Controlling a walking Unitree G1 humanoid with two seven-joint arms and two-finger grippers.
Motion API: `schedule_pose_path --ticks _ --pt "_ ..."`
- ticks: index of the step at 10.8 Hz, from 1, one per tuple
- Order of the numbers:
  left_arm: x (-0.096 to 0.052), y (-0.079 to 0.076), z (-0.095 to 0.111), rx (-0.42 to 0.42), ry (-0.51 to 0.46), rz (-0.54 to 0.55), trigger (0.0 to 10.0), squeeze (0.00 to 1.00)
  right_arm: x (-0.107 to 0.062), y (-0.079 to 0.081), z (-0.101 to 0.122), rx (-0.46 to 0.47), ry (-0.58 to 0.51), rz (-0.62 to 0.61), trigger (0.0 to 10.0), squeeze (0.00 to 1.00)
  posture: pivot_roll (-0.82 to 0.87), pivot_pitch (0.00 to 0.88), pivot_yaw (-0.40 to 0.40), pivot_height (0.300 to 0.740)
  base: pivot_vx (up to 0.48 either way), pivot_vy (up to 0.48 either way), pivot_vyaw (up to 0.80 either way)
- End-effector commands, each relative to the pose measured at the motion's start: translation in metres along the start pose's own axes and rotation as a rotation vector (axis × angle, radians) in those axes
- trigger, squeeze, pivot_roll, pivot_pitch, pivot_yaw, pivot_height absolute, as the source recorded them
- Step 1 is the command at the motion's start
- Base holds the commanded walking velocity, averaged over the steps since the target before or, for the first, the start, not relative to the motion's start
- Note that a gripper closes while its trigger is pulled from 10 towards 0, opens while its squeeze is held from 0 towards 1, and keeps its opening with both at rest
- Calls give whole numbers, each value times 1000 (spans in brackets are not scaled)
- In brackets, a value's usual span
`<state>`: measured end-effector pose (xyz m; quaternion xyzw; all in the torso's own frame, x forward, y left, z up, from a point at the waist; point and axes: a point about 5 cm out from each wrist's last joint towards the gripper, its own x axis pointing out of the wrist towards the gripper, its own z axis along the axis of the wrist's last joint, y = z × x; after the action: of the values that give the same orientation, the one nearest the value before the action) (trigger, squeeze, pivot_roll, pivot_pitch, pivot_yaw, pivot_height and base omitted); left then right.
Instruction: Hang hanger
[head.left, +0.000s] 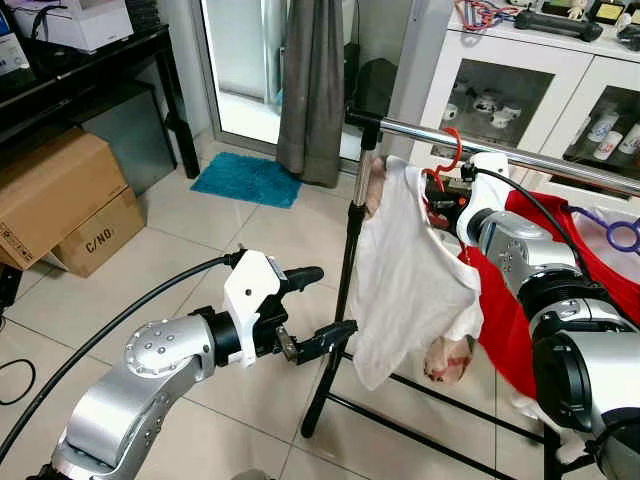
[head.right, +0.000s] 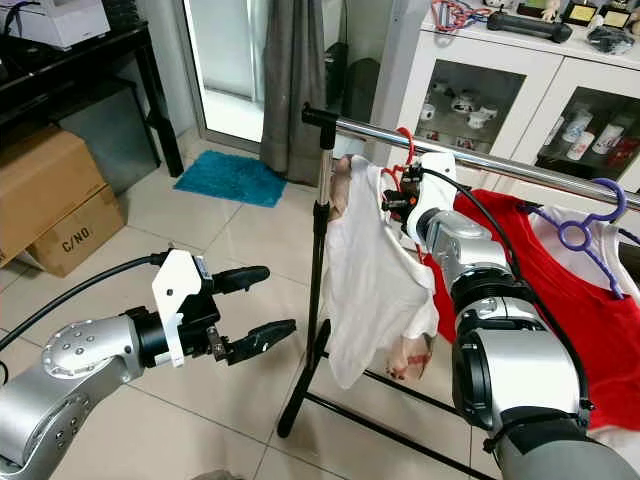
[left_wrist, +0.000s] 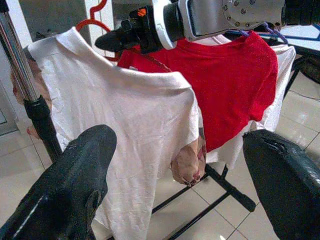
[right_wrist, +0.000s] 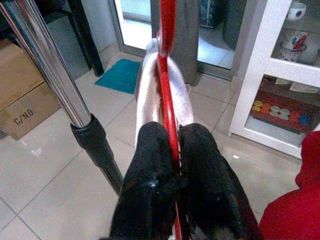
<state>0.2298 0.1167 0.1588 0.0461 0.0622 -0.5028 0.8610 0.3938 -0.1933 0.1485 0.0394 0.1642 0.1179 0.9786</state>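
The right gripper (right_wrist: 172, 150) has its two black fingers pinched tight on the thin red hanger (right_wrist: 167, 60); the hanger carries a white shirt (head.left: 405, 270), and its red hook (head.left: 452, 150) sits up by the shiny metal rail (head.left: 520, 155) of the clothes rack (head.left: 350, 260); I cannot tell if the hook rests on the rail or just touches it; the shirt hangs down near the end of the rail, next to the black upright pole; a red shirt (head.left: 510, 320) hangs just behind it, and a purple hanger (head.right: 580, 225) is on the rail further along. The left gripper (head.left: 325, 305) is held out low in front of the rack, near the white shirt but not touching it; its fingers are spread wide and hold nothing. A cardboard box (head.left: 60, 200) and a blue mat (head.left: 245, 180) lie on the tiled floor.
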Motion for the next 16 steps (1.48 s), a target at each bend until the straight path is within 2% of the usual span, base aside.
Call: schedule_pose_path --ticks 1,5,6,7,8,9,10,12,13,14,16 --pt "2 -3 3 10 -1 -29 10000 0 0 -1 7 1 -22 1 0 0 88 0 -22 740 0 0 0" --pt "3 -3 3 14 2 -34 10000 0 0 -2 7 0 -27 2 0 0 86 0 -22 740 0 0 0" --pt "4 -4 3 21 -5 -25 10000 0 -2 -4 13 -23 -56 -1 0 0 93 0 -30 740 0 0 0" --pt "5 3 4 46 -11 58 10000 0 -8 -12 23 -58 -119 -14 0 0 96 0 -34 740 0 0 0" --pt "6 10 0 63 13 145 10000 0 -17 -17 26 -77 -149 14 0 0 96 0 -37 740 0 0 0" --pt "7 16 0 66 6 219 10000 0 -35 -20 23 -141 -153 60 0 0 87 0 -28 740 0 0 0" --pt "7 16 1 62 -6 227 10000 0 -43 -20 21 -154 -151 75 0 0 82 0 -24 740 0 0 0" --pt "8 21 -2 38 -31 315 10000 0 -78 -12 -6 -225 -76 114 0 0 64 0 -17 740 0 0 0" --pt "9 26 -8 7 -36 389 10000 0 -91 -7 -21 -205 -57 107 0 0 59 0 -22 740 0 0 0" --pt "8 27 -15 -19 -27 418 10000 0 -101 -5 -35 -162 -52 67 0 0 58 0 -29 740 0 0 0" --pt "7 26 -17 -23 -19 433 10000 0 -112 2 -44 -115 -70 39 0 0 61 0 -40 740 -126 0 0"
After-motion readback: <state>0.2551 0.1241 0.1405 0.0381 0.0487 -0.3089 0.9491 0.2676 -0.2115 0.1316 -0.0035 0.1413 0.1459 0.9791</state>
